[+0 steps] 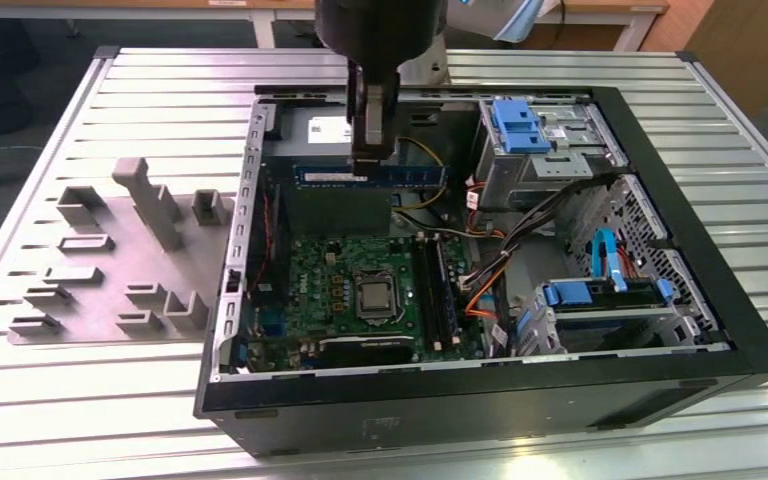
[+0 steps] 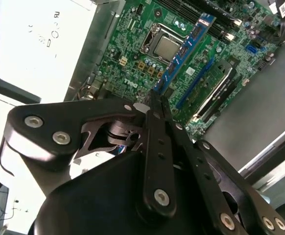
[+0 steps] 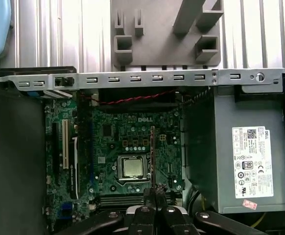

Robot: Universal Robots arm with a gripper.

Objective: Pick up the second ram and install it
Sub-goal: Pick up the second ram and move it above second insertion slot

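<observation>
Exterior view, arm vertical over open case, pincer clamped on second ram.

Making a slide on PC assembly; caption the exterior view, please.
End effector shut on the second ram, holding it over the motherboard in the open computer case.

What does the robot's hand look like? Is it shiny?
Yes, a bit shiny! The robot's black gripper is built from flat dark bars joined like scissors, with round silver bolts at the joints. Its two thin dark fingers hang under a fat, rounded, glossy black wrist in the exterior view.
</observation>
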